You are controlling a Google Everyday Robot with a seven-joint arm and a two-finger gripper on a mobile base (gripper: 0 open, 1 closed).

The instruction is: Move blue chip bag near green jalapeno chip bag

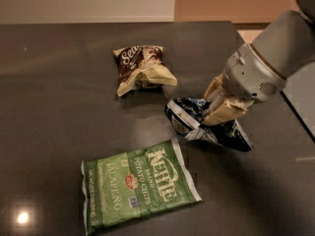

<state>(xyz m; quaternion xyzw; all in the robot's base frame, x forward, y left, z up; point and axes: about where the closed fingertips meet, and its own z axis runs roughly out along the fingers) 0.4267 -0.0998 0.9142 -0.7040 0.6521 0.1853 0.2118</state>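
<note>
The blue chip bag (197, 123) is crumpled and just off the dark table, right of centre. My gripper (215, 107) comes in from the upper right and is opening at the bag's top. The green jalapeno chip bag (139, 187) lies flat on the table at lower centre, label up. The blue bag's lower left corner hangs a short gap above and right of the green bag's upper right corner.
A brown chip bag (141, 68) lies at the upper middle of the table (59, 107). The table's right edge (298, 114) runs just beyond my arm, with lighter floor past it. A light glare spot (22, 217) shows at lower left.
</note>
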